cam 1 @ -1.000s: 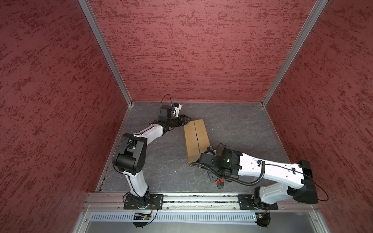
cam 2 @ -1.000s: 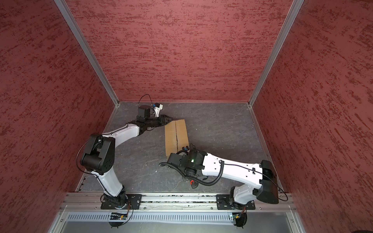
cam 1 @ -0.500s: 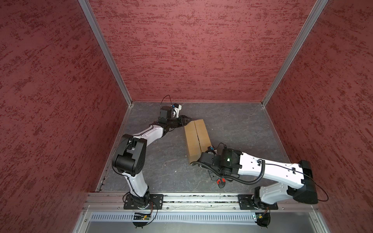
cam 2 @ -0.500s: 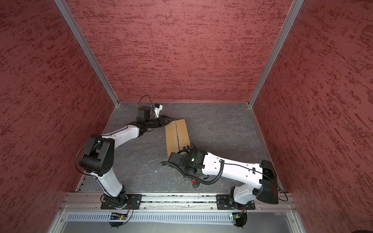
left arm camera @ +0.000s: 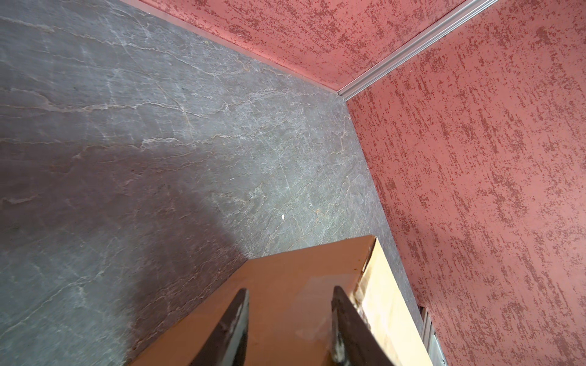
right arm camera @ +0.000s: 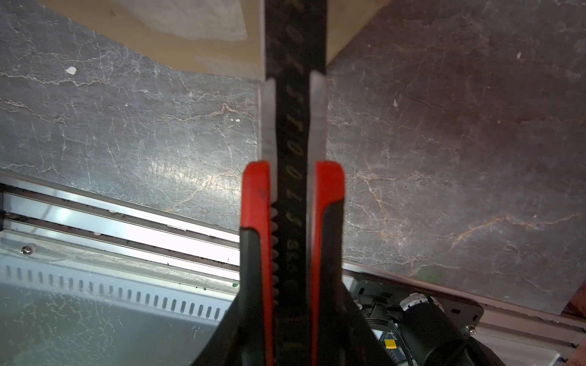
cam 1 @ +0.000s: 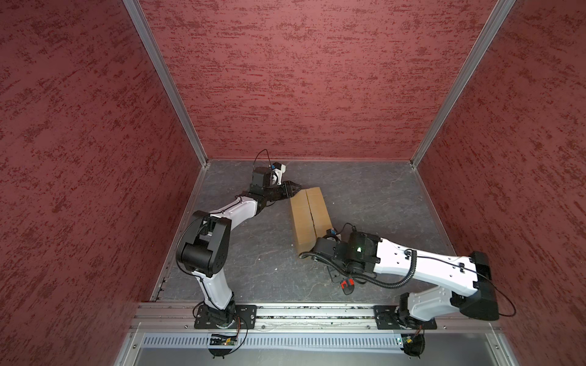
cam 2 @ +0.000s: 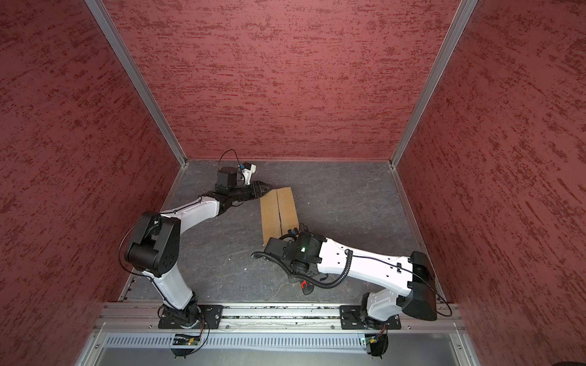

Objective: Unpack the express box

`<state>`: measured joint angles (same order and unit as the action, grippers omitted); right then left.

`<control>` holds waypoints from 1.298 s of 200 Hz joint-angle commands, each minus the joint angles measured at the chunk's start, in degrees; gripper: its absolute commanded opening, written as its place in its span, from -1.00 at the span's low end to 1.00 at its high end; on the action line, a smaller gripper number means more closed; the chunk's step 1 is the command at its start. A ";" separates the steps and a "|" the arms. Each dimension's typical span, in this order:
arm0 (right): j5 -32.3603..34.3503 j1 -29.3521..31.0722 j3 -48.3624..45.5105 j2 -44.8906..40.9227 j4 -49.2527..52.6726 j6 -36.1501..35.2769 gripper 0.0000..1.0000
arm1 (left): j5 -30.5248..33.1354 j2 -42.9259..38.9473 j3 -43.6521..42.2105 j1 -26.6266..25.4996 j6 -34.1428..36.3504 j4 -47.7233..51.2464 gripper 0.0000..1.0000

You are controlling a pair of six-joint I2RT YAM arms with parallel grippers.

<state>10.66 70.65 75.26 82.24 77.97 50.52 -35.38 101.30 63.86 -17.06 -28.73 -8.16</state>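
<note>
The express box [cam 1: 309, 218] [cam 2: 279, 215], a brown carton, lies with its flaps down on the grey floor in both top views, and a dark gap runs along its centre seam. My left gripper [cam 1: 296, 189] [left arm camera: 289, 290] is part shut at the box's far end, its fingers apart over the taped end face [left arm camera: 285, 269]. My right gripper [right arm camera: 293, 301] is shut on the red-and-black utility knife [right arm camera: 293, 190], whose blade reaches the box's near end [right arm camera: 190, 31]. In the top views the right wrist hides these jaws. Only a red part of the knife [cam 1: 347, 283] [cam 2: 307, 286] shows.
Red textured walls [cam 1: 301, 79] close in three sides. An aluminium rail [cam 1: 301, 312] carrying both arm bases runs along the front. The right forearm [cam 1: 412, 263] lies low across the front right floor, and the left arm [cam 1: 234, 209] spans the left side.
</note>
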 commanded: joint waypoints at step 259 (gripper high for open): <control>-0.99 -2.98 -2.85 -4.19 -6.95 0.36 -0.94 | 2.59 -16.75 -8.51 5.80 0.16 9.51 0.13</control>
<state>9.19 68.10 71.90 79.29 71.05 50.52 -32.88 88.75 57.52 -12.03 -30.15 -2.90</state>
